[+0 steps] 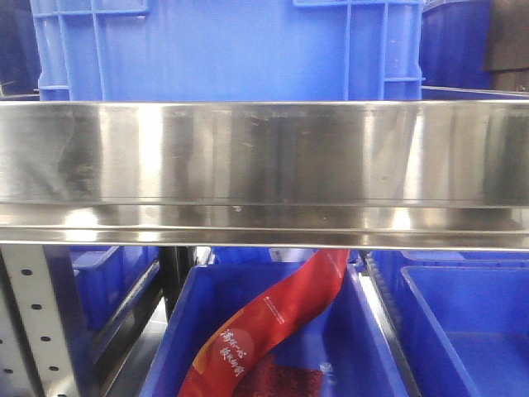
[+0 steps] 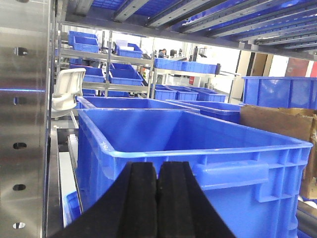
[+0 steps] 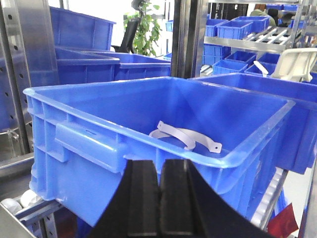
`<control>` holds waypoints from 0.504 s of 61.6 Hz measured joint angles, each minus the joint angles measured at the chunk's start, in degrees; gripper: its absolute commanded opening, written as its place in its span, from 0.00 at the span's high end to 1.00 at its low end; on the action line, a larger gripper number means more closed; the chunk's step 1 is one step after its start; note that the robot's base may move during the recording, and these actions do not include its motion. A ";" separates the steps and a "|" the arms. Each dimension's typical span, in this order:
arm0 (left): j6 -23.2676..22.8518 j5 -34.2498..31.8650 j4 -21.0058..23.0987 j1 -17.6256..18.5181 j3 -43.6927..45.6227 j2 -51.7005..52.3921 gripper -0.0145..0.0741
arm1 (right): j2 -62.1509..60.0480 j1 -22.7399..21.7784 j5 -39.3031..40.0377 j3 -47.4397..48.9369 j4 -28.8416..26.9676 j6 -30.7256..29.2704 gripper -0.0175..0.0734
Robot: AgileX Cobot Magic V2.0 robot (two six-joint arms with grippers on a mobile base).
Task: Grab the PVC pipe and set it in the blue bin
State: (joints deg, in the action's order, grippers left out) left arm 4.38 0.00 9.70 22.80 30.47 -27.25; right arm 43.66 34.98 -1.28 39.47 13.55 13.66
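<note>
Two pincers show, each in the lower middle of its own wrist view, and both have their black pads pressed together with nothing between them: the left pincer (image 2: 157, 198) and the right pincer (image 3: 159, 198). Each faces the near wall of a blue bin. In the right wrist view the blue bin (image 3: 89, 144) fills the centre, and a pale curved strap-like piece (image 3: 185, 136) lies on its floor toward the right. Whether that is the PVC pipe cannot be told; no straight pipe is visible in any view. The front view is mostly blocked by a steel shelf rail (image 1: 264, 165) across the middle, with a red printed bag (image 1: 273, 327) lying in a lower crate at the bottom centre. Judging from this, the task stands at the searching or approach step. The next move would call for locating the pipe, opening one pincer, and lowering it over the pipe.
</note>
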 measured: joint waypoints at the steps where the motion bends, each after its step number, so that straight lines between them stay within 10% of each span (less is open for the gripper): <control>1: 0.00 0.40 0.00 0.00 0.00 0.00 0.96 | 0.00 0.00 0.14 0.00 0.00 0.00 0.99; 31: 0.00 1.02 0.00 0.00 -0.13 0.00 0.96 | 0.00 0.00 0.35 0.00 0.00 0.00 0.99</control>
State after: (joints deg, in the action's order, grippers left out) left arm 4.38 1.02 9.70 22.80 30.34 -27.25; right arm 43.66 34.98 -0.93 39.47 13.55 13.66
